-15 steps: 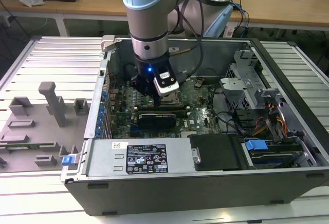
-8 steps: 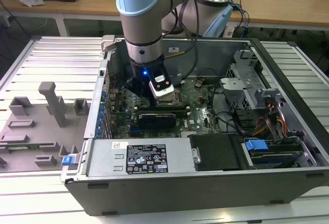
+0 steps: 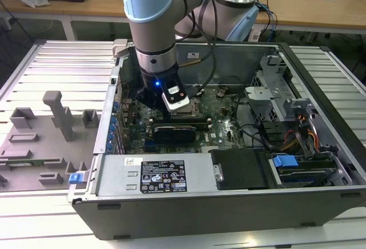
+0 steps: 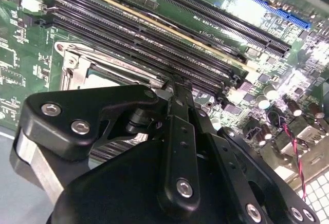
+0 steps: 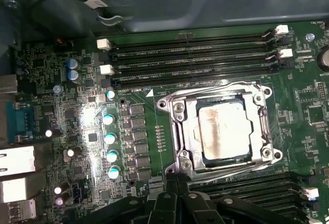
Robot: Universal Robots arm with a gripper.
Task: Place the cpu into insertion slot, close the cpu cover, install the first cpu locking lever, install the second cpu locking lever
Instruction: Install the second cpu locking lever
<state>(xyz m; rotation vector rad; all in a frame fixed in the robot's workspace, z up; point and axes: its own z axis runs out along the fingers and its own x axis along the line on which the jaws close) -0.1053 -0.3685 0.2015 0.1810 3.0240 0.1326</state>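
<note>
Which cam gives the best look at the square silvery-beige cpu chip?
The first wrist view: the square, pale silvery-beige metal-topped cpu faces the camera, sitting inside the shiny metal-rimmed insertion slot. In the second wrist view the black gripper linkage covers most of the socket. In the exterior view the arm's wrist blocks it.

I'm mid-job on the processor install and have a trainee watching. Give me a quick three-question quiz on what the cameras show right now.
1. True or false: the cpu already lies inside the insertion slot.
2. Multiple choice: the cpu cover is (A) lying down around the chip, (B) standing straight up, (C) lying on the grey tray outside the case.
3. Short answer: in the first wrist view, what runs along the far side of the socket from the gripper?

Key:
1. True; its pale metal top shows through the frame's window.
2. A.
3. Long black memory slots with white end clips.
</note>
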